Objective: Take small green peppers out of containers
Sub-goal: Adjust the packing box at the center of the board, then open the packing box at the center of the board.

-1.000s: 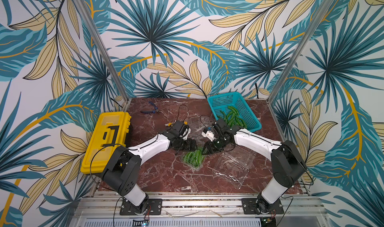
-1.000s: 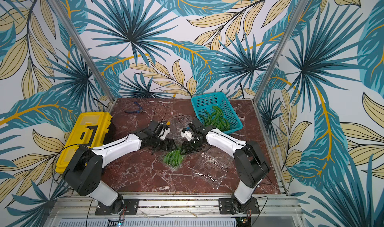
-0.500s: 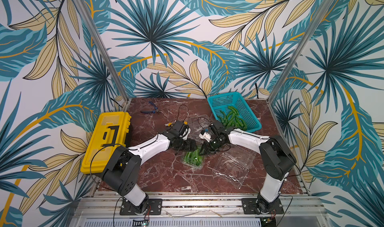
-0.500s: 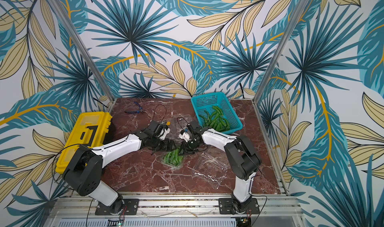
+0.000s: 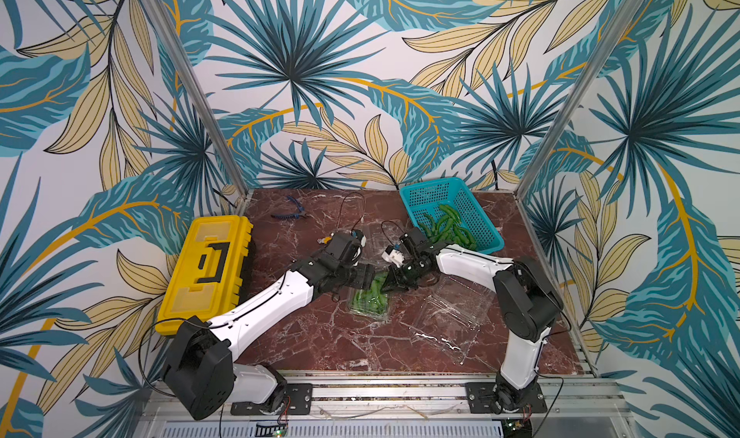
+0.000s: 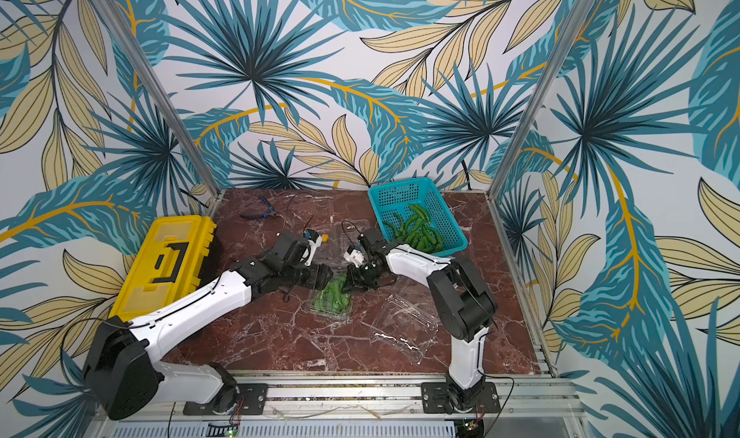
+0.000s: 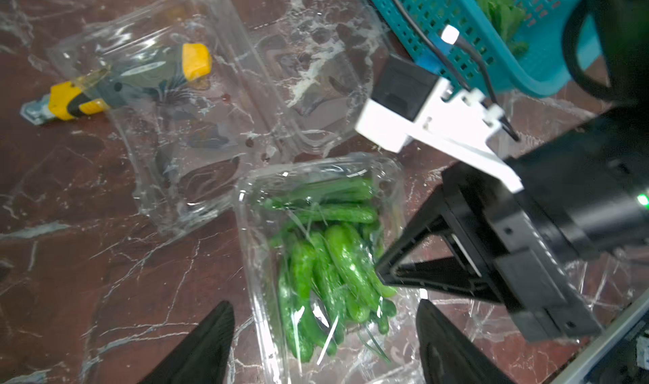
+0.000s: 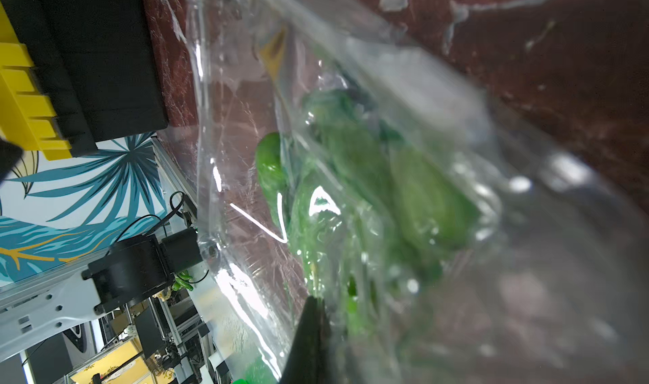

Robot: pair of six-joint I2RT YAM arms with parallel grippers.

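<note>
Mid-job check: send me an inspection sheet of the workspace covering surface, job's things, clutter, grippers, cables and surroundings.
Surface: red-brown marble-pattern tabletop; nothing spilled seen.
Job's things: clear plastic clamshell container at centre holds glossy green peppers; one empty clear clamshell by the right arm, a second empty clamshell farther back; more peppers in the teal perforated basket.
Clutter: yellow toolbox, blue-handled pliers, small yellow-and-grey tool.
Grippers: left gripper open beside the full container; right gripper shut at its rim, grip unclear.
Cables: black wrist cable loops near the basket; no snag seen.
Surroundings: leaf-print walls, aluminium posts.
</note>
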